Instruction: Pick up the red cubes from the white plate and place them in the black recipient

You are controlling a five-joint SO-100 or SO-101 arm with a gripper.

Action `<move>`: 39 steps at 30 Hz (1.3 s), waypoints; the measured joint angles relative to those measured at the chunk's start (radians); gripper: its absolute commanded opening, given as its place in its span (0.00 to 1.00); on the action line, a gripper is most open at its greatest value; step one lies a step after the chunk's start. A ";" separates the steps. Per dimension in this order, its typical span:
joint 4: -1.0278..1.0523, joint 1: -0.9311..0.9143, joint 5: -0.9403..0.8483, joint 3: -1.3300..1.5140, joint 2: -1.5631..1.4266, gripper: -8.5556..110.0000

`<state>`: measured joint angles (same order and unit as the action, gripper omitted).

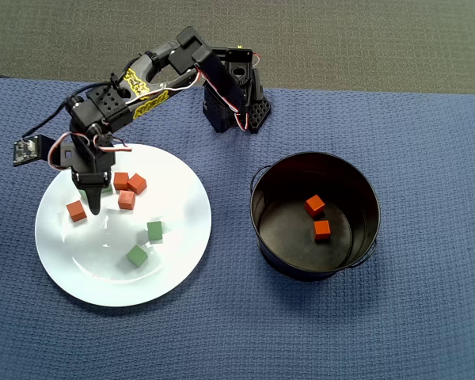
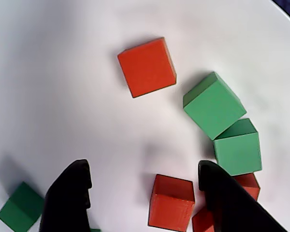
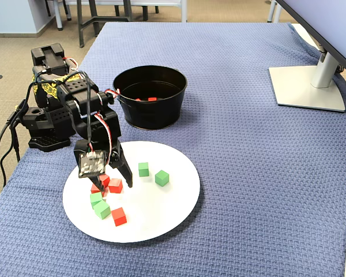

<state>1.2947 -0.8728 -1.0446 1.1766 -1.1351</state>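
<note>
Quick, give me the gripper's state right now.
Gripper: open, holding nothing, fingers above the white plate.

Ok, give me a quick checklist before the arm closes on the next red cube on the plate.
1. Tool open: ok, fingers spread wide.
2. Red cube between the fingers: not ok, it is off to the side, nearer the right finger in the wrist view.
3. Neighbours clear: not ok, other red cubes and a green cube crowd the right finger.
4. Tool down at cube height: cannot tell.
5. Bucket open to receive: ok, two red cubes inside with room left.
6. Red cubes left on plate: four, task unfinished.
</note>
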 measured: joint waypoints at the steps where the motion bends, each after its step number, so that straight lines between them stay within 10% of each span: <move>1: 0.000 0.000 0.041 0.003 0.000 0.22; 12: 0.029 0.029 0.282 0.028 0.000 0.24; 39: 0.003 0.023 0.233 -0.029 0.155 0.24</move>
<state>1.2977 -0.8498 -0.8115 1.1474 -0.9802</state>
